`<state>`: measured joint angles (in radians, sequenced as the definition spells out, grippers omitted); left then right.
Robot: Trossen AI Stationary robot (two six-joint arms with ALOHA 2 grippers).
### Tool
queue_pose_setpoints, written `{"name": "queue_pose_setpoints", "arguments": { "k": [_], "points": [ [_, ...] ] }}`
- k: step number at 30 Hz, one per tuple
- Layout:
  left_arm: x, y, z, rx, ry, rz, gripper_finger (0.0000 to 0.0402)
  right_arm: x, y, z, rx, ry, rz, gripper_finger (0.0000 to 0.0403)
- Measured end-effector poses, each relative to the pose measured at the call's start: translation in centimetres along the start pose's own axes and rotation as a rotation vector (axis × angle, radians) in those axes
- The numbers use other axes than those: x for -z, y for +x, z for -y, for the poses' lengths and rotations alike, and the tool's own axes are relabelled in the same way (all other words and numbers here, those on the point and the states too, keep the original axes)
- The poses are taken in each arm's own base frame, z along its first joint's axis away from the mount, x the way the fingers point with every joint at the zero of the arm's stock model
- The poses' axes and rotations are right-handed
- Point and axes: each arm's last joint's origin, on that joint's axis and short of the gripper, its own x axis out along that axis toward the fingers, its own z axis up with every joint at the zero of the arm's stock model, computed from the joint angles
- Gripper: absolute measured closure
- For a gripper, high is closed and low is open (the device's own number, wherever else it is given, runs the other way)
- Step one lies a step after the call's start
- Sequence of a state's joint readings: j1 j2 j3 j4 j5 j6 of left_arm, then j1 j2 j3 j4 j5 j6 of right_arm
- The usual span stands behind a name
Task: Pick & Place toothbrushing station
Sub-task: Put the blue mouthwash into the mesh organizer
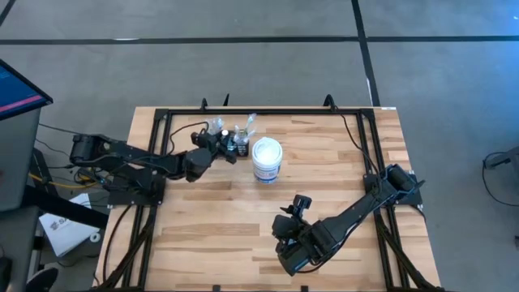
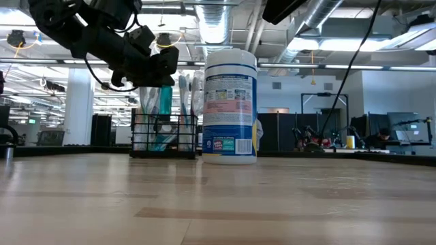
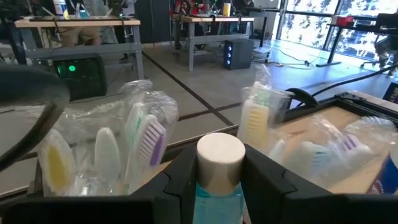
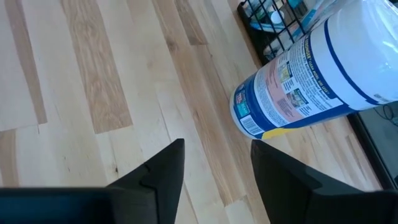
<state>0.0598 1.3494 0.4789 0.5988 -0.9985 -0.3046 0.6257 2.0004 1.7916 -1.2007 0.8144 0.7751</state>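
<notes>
The toothbrushing station (image 2: 163, 136), a low black wire rack, stands at the table's far middle (image 1: 236, 143), just left of a round white tub (image 1: 267, 160). It holds plastic-wrapped toothbrushes (image 3: 142, 132) and an upright bottle of blue liquid with a white cap (image 3: 219, 155). My left gripper (image 1: 227, 148) reaches in from the left and is shut on that bottle. My right gripper (image 1: 302, 203) hovers open over bare wood on the near side of the tub (image 4: 317, 81), holding nothing. My left gripper pinches the bottle at its white cap and neck (image 3: 217, 186), one finger (image 3: 180, 180) on each side. The fingers come nearly level from the table's left. The bottle stays upright, its teal body (image 2: 161, 112) inside the rack below the gripper.
Black frame rails (image 1: 259, 111) run along the table's far edge and down both sides. The tub (image 2: 230, 109) stands close against the rack's right side. Open wood lies across the table's near half (image 1: 211, 235).
</notes>
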Motion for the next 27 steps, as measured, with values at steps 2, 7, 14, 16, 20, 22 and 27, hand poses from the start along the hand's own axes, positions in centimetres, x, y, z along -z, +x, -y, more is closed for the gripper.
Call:
{"name": "queue_pose_setpoints", "arguments": {
  "k": [2,7,14,16,20,22,27],
  "points": [
    [0.0,0.1,-0.1,-0.004,-0.002,0.002,0.0307,0.0,0.0,0.0,0.001,0.0,0.0,0.0228],
    [0.0,0.3,-0.2,-0.016,-0.001,0.001,0.0306,0.0,0.0,0.0,0.002,-0.003,-0.002,0.023],
    [0.0,0.4,-0.3,-0.023,0.006,0.001,0.0306,0.0,0.0,0.0,0.003,-0.002,-0.001,0.0231],
    [0.1,0.6,-0.4,-0.029,0.007,-0.002,0.0305,0.0,0.0,0.0,0.003,-0.002,-0.001,0.0232],
    [0.4,0.7,-0.4,-0.039,0.003,-0.007,0.0305,0.0,0.0,0.0,0.003,-0.002,0.0,0.023],
    [0.4,0.9,-0.4,-0.044,-0.006,-0.005,0.0305,0.0,0.0,0.0,0.003,-0.002,-0.001,0.0229],
    [1.6,1.5,-0.3,-0.056,0.008,-0.034,0.0305,-0.1,0.2,0.1,0.007,0.001,-0.003,0.0232]
  ]
}}
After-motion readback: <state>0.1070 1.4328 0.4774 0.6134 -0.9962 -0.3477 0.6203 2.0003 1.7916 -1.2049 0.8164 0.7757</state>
